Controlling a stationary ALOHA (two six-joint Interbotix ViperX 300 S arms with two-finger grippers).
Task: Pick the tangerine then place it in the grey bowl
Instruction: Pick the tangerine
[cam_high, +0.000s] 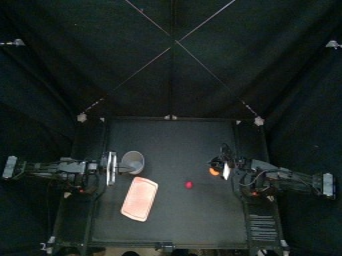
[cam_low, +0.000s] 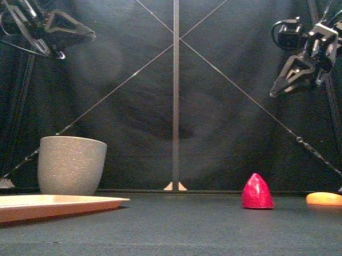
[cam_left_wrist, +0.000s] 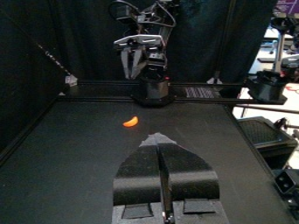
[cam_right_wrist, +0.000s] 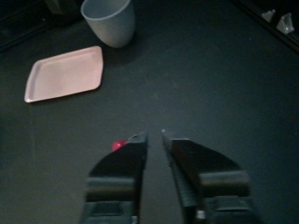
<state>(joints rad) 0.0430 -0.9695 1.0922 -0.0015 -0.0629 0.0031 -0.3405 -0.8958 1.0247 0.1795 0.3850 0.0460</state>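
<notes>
The tangerine (cam_high: 214, 173) is a small orange segment lying on the table's right side, also visible in the front view as the tangerine (cam_low: 325, 199) and in the left wrist view as the tangerine (cam_left_wrist: 133, 122). The grey speckled cup (cam_high: 132, 160) stands upright at the left; it is the grey cup (cam_low: 72, 165) in the front view. My right gripper (cam_high: 223, 164) hangs high above the tangerine with a narrow gap between its jaws, holding nothing (cam_right_wrist: 156, 136). My left gripper (cam_high: 104, 171) is raised beside the cup, jaws pressed together and empty (cam_left_wrist: 166, 162).
A flat pink tray (cam_high: 140, 198) lies in front of the cup. A small red cone-shaped toy (cam_high: 190, 185) stands mid-table between tray and tangerine, also the red toy (cam_low: 257, 191).
</notes>
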